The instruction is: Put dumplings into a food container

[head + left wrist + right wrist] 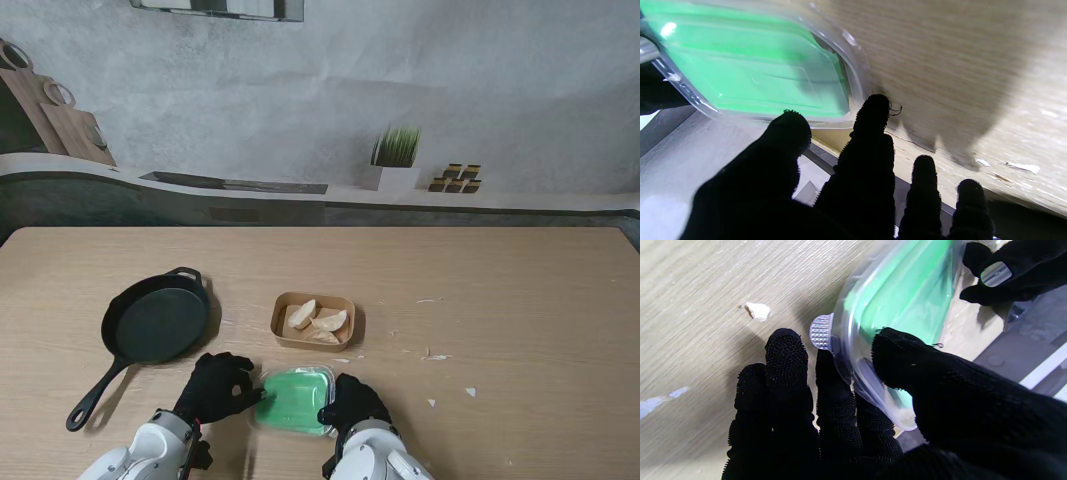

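Both black-gloved hands sit at the near table edge, flanking a clear plastic food container with a green base. Right hand pinches the container's right rim: in the right wrist view the thumb lies over the clear lid edge and the fingers sit beneath it, beside a ribbed pull tab. Left hand rests at the container's left side, fingertips at the rim; the left wrist view shows the fingers spread and close to the clear edge, but I cannot tell whether they actually grip it. Container lid appears on. Just beyond it, farther from me, a shallow brown paper tray holds three pale folded dumplings. Left of the tray, a black cast-iron skillet lies flat, handle angled toward the near left. White crumbs dot the light wooden table on the right.
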{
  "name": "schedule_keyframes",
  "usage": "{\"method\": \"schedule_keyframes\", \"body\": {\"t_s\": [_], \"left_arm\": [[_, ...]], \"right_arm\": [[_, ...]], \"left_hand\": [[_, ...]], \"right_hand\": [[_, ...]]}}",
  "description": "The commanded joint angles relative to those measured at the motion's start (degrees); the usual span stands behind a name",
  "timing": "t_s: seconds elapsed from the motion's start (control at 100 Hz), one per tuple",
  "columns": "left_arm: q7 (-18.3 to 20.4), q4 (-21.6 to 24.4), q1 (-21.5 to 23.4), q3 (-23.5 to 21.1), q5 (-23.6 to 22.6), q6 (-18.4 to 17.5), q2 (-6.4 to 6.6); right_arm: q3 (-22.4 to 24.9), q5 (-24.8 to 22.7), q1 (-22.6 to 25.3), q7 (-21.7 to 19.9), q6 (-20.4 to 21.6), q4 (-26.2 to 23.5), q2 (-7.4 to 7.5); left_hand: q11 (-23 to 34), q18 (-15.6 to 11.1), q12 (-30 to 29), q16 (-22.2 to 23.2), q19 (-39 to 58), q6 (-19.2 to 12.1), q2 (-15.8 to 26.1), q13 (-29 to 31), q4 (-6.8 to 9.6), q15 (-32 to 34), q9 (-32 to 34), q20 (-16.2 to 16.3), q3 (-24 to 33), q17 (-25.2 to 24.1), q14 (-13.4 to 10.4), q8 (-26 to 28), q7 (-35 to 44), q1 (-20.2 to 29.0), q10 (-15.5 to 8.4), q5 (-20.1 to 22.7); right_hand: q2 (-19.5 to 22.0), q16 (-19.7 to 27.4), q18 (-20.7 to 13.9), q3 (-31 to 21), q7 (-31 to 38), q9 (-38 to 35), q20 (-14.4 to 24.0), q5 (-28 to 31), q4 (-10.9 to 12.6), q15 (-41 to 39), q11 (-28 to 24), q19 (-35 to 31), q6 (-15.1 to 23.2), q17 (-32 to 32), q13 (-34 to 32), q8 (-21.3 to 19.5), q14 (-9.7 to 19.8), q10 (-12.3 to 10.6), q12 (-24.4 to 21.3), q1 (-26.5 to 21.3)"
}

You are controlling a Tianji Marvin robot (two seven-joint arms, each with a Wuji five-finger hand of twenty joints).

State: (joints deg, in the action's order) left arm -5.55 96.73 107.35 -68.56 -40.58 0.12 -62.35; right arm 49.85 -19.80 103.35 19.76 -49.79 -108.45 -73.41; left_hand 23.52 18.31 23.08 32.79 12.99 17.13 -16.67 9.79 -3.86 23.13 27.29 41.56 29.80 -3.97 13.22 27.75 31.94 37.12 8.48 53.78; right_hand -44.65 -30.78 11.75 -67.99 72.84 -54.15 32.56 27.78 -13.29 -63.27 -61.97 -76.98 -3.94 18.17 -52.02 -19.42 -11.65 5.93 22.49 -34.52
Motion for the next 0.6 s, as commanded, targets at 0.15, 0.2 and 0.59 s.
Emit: {"method": "schedule_keyframes", "body": {"t_s": [0.15,0.2,0.59], "left_arm": [[0.1,-1.5,1.6,0.0,0.0,-0.5,-0.46],[-0.4,-1.4,1.8,-0.2,-0.2,-0.7,-0.53],[-11.2,1.4,4.4,-4.8,-3.8,-5.6,-1.99]], "right_arm": [[0.1,1.4,1.3,2.7,2.5,0.1,-2.07],[0.3,1.7,1.6,3.6,2.9,0.0,-2.36],[3.2,3.0,3.4,6.0,6.9,-2.7,-2.19]], "left_hand": [[0.6,0.3,0.3,0.8,-2.3,-0.7,-0.5,-1.6,0.90,0.8,-1.1,1.2,0.9,-0.2,-1.3,-4.6,-7.6,0.6,0.9,2.5],[0.6,0.4,0.2,0.8,-2.3,-0.7,-0.4,-1.5,0.89,0.8,-1.1,1.2,0.8,-0.1,-1.2,-4.7,-7.7,0.5,0.9,2.5],[-2.1,0.4,-1.5,-0.8,-1.6,-8.8,3.7,-3.4,1.99,-1.5,-8.7,1.5,-8.8,2.4,-1.4,-7.3,-12.9,-0.2,0.9,-25.9]], "right_hand": [[-2.4,0.0,1.4,-4.2,1.9,-7.3,-0.5,6.1,-3.0,-4.6,-2.9,-5.4,6.6,3.5,-6.5,4.5,-0.8,-0.4,-2.2,-5.4],[-1.7,0.2,1.8,-3.9,1.4,-8.6,-0.5,8.3,-2.9,-5.2,-2.6,-6.0,6.5,4.3,-7.5,5.3,-1.4,0.4,-2.7,-5.9],[-0.6,0.7,3.6,-4.0,-0.2,-10.7,-0.2,14.6,-2.7,-7.6,-2.2,-7.4,7.7,6.0,-9.6,2.6,-3.6,3.2,-0.5,-7.4]]}}
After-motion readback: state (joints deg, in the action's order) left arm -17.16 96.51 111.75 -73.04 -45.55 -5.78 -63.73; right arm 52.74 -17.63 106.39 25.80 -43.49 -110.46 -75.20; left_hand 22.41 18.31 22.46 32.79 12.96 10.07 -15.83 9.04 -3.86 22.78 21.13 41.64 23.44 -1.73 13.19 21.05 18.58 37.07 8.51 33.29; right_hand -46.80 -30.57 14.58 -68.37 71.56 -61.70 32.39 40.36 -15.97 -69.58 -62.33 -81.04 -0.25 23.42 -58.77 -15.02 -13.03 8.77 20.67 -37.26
